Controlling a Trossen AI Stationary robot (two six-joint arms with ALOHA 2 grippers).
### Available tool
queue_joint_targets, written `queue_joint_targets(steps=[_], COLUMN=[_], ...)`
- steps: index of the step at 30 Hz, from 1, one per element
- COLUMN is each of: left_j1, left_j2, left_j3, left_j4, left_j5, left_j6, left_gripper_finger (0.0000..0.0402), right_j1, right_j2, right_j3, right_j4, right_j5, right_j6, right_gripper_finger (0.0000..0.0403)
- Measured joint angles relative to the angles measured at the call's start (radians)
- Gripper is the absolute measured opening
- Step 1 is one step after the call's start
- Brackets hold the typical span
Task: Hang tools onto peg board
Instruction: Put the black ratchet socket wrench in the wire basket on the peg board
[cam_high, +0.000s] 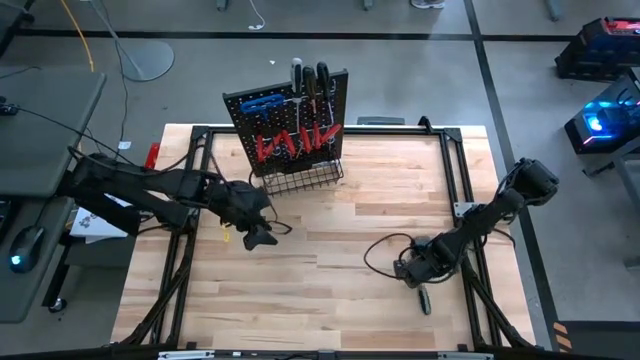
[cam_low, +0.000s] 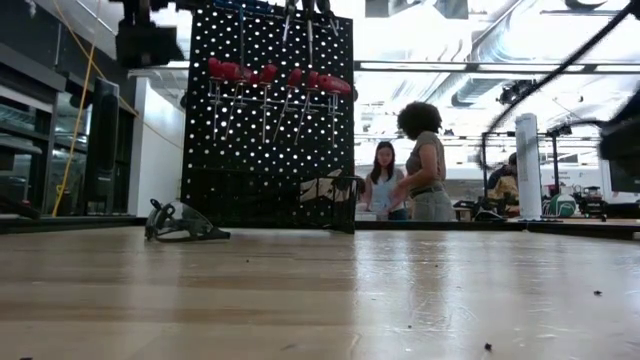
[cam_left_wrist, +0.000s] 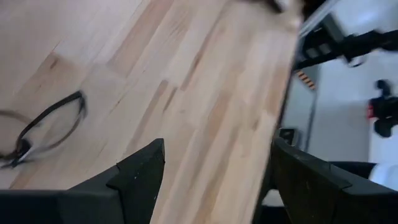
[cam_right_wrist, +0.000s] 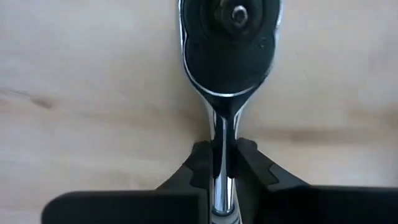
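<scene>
The black peg board (cam_high: 290, 130) stands at the table's far side; it also shows in the low view (cam_low: 265, 110). Red-handled screwdrivers (cam_high: 295, 142), a blue T-key (cam_high: 262, 102) and black-handled tools (cam_high: 310, 78) hang on it. A wire basket (cam_high: 305, 178) runs along its bottom. My right gripper (cam_high: 418, 275) is at the right near part of the table, shut on the chrome ratchet (cam_right_wrist: 229, 56). My left gripper (cam_left_wrist: 217, 180) is open and empty over the table near the basket, at the left (cam_high: 255, 228). A pair of dark-framed glasses lies on the table before the board. My right gripper pinches the ratchet's chrome handle (cam_right_wrist: 222, 134) between its two fingers (cam_right_wrist: 199, 163), a little behind the head. The fingers come from above and lie across the handle. The round head (cam_right_wrist: 230, 37) sticks out past the fingers, close over the wood; I cannot tell whether it rests on the table.
A black cable loop (cam_high: 385, 255) sticks out from my right gripper. The table's black frame rails (cam_high: 465, 190) run along both sides. People stand in the room behind the table (cam_low: 415, 165). Bare wood lies between the two grippers (cam_high: 330, 250).
</scene>
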Motion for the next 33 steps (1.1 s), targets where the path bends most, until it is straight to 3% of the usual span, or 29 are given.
queue_joint_targets(steps=[5, 10, 14, 19, 25, 33], left_j1=[0.01, 0.048, 0.074, 0.092, 0.095, 0.095], left_j2=[-0.076, -0.205, -0.313, -0.412, -0.456, -0.449], left_j3=[0.0, 0.001, 0.002, 0.002, 0.002, 0.002], left_j4=[0.075, 0.152, 0.231, 0.334, 0.393, 0.394], left_j5=[-0.001, -0.037, -0.148, -0.263, -0.315, -0.316], left_j6=[0.021, 0.027, 0.03, 0.069, 0.098, 0.105], left_gripper_finger=[0.0268, 0.0268, 0.0268, 0.0268, 0.0268, 0.0268], right_j1=[-0.005, -0.06, -0.169, -0.365, -0.55, -0.638], right_j2=[-0.048, -0.087, -0.091, -0.049, 0.118, 0.364], right_j3=[0.125, 0.232, 0.257, 0.203, 0.215, 0.423], right_j4=[-0.142, -0.126, 0.139, 0.584, 1.059, 1.089], right_j5=[0.203, 0.405, 0.608, 0.751, 0.788, 0.76], right_j6=[-0.134, -0.191, -0.27, -0.398, -0.419, -0.286], right_gripper_finger=[0.002, 0.002, 0.002, 0.002, 0.002, 0.002])
